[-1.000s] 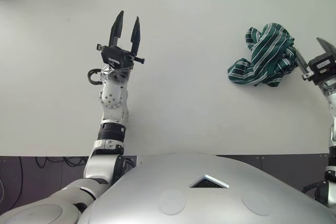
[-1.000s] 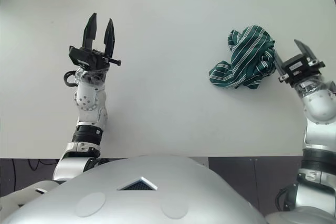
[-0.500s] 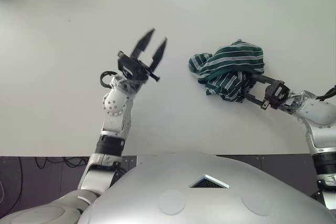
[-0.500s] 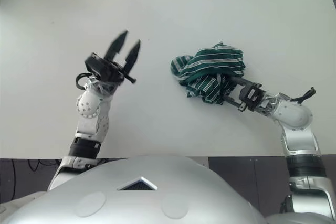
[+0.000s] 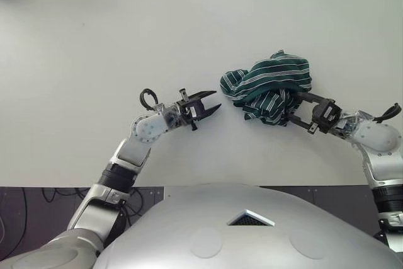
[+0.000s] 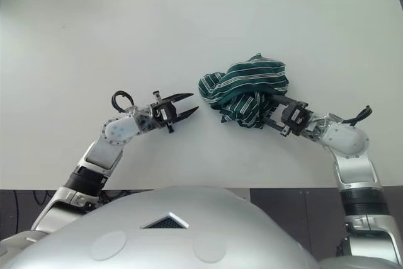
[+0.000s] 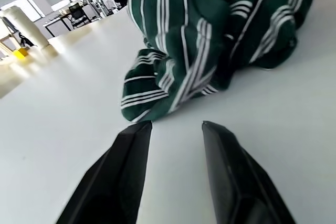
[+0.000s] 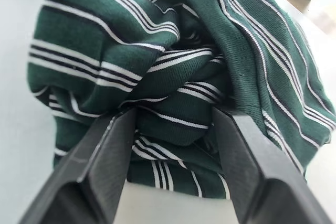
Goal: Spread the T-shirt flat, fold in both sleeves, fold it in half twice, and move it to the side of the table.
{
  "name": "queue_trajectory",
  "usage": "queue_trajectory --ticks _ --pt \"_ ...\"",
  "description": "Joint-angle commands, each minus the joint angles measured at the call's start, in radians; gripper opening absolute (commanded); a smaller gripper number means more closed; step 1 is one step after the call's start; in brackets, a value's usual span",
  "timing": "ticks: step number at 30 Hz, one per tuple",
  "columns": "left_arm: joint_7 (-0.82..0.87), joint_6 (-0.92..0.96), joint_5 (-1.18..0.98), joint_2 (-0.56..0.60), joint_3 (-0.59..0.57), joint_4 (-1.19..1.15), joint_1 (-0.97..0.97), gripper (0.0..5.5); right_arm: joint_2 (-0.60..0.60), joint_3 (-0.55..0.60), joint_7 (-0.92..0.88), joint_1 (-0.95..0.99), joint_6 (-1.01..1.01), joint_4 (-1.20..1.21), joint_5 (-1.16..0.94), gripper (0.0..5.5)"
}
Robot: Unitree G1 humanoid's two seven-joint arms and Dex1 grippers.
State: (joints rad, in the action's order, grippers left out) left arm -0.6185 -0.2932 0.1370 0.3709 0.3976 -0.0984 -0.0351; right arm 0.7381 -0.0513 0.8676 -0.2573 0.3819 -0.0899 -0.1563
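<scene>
Right gripper (image 8: pixel 176 119) fingers spread, straddling T-shirt (image 5: pixel 271 83) cloth from its 4 o'clock, unclamped. Left gripper (image 5: pixel 217 99) fingers parted, empty, just beside its 8 o'clock edge. Shirt balled on table (image 5: pixel 94 61), right of centre: spreading looks unstarted, all folds left.

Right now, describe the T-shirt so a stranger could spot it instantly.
On the white table, look right of centre, between the left gripper and right gripper. The T-shirt is the crumpled dark green heap with thin white stripes, the only cloth.
</scene>
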Motion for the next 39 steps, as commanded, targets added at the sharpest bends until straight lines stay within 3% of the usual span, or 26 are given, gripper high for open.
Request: queue_trajectory --ticks 1,8,22,29,32,36,39 --pt "0.049 0.004 0.092 -0.029 0.037 -0.085 0.056 1.71 -0.020 -0.023 0.005 -0.006 -0.015 -0.001 0.025 2.56" --pt "0.069 -0.015 0.150 -0.050 0.089 -0.147 0.100 1.71 -0.028 -0.025 0.006 0.005 -0.015 0.007 0.025 2.56" --pt "0.030 0.000 0.136 -0.023 0.092 -0.171 0.108 0.02 -0.045 -0.028 -0.021 0.035 -0.008 -0.008 0.025 2.59" --pt "0.021 -0.009 0.125 -0.014 0.089 -0.169 0.105 0.02 -0.048 -0.014 -0.033 0.039 -0.011 -0.007 0.004 2.59" --pt "0.071 -0.080 0.055 -0.018 0.007 -0.120 0.098 0.02 -0.042 0.020 0.003 0.008 -0.053 0.050 -0.107 2.59" --pt "0.058 -0.189 -0.175 0.019 -0.155 0.056 0.036 0.02 -0.008 0.150 0.163 -0.078 -0.185 0.206 -0.469 2.59" --pt "0.033 -0.178 -0.278 0.058 -0.224 0.146 -0.024 0.02 -0.017 0.208 0.205 -0.076 -0.201 0.217 -0.522 2.59"
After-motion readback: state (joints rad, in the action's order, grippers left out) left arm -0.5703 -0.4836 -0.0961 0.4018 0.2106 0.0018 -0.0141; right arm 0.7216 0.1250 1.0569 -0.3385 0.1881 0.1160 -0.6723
